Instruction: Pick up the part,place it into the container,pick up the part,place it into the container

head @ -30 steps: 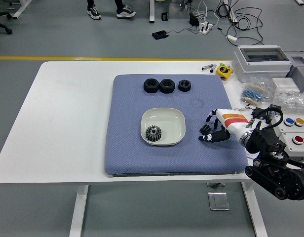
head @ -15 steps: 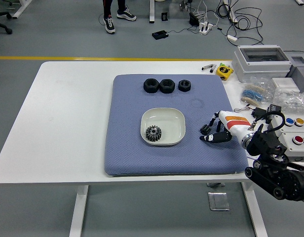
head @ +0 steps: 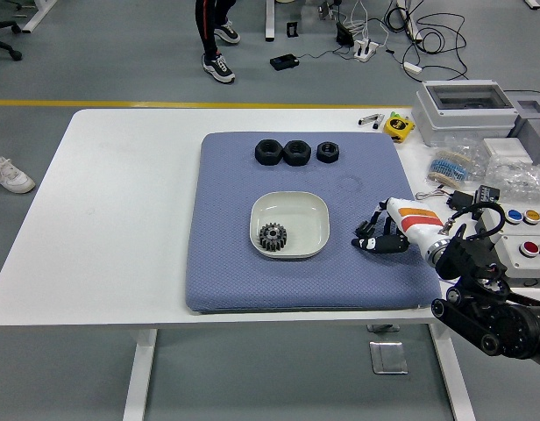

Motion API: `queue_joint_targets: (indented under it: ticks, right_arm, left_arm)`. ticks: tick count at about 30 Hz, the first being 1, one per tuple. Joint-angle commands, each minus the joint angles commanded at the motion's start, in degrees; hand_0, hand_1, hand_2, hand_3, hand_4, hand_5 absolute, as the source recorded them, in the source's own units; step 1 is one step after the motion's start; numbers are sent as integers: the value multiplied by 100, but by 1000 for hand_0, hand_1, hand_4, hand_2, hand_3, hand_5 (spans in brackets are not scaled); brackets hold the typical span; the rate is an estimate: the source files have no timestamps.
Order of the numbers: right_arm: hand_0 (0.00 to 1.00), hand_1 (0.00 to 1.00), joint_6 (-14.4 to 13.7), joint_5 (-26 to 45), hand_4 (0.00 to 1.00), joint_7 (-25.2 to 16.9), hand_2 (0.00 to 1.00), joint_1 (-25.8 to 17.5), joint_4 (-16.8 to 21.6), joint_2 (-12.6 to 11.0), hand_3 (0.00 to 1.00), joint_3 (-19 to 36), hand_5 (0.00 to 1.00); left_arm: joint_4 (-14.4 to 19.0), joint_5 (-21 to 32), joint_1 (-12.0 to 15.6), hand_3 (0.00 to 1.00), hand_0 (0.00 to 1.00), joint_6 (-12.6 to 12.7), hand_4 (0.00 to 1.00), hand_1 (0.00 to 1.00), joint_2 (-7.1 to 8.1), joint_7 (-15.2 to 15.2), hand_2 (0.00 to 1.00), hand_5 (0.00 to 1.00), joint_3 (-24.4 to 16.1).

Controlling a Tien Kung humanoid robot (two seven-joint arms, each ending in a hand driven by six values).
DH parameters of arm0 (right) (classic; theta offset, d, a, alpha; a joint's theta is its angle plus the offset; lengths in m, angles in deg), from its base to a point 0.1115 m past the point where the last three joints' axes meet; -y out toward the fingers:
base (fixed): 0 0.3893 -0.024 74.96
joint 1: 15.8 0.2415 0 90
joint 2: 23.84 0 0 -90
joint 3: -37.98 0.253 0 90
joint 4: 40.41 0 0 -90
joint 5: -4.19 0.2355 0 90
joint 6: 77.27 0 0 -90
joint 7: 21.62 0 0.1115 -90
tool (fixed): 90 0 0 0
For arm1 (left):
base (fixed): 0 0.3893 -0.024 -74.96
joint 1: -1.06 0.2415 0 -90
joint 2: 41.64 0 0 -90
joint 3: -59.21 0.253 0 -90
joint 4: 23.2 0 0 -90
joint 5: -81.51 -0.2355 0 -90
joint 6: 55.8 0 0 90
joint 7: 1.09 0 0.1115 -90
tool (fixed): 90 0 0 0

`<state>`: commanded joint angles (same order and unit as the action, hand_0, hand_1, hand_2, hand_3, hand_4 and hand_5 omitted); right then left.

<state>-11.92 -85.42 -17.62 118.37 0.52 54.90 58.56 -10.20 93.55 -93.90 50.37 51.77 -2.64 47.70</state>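
The right hand (head: 375, 239) sits low over the right side of the blue mat (head: 226, 281), its black fingers (head: 366, 230) loosely curled and holding nothing, well apart from the white dish (head: 316, 210) to its left. Over the last second it has stayed essentially in place, and the finger posture has hardly changed; that reads as a pause after a drop rather than a reach toward anything. One gear (head: 273, 236) lies flat inside the dish, toward its near left corner, so one pick and place looks finished. Three dark nuts (head: 295, 152) remain in a row along the far edge of the mat, touching or nearly touching each other, none of them moved between the pictures. The left hand is out of view. A second part has yet to be collected, and the likely candidates are those nuts, which would call for the right arm to extend forward past the dish. At the top edge a person's legs and shoes (head: 216, 67) have walked rightward across the floor behind the bench, and another shoe (head: 7, 175) has appeared at the left edge; neither comes near the work.
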Motion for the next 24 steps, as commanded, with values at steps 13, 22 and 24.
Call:
queue_joint_targets:
  ticks: [13,22,24]
  right_arm:
    - [45,117,-187,153,714,38,241,10,-137,73,426,-111,514]
    - [10,64,-145,90,759,81,169,-12,-164,78,281,-150,419]
    - [10,64,-146,56,759,84,169,-17,-128,63,281,-136,419]
  left_arm:
    - [4,24,-28,599,617,-11,581,594,-4,9,699,593,21]
    - [3,27,-29,599,617,-13,582,593,-4,9,700,594,22]
    - [1,28,-26,599,617,-14,582,593,-6,10,700,594,18]
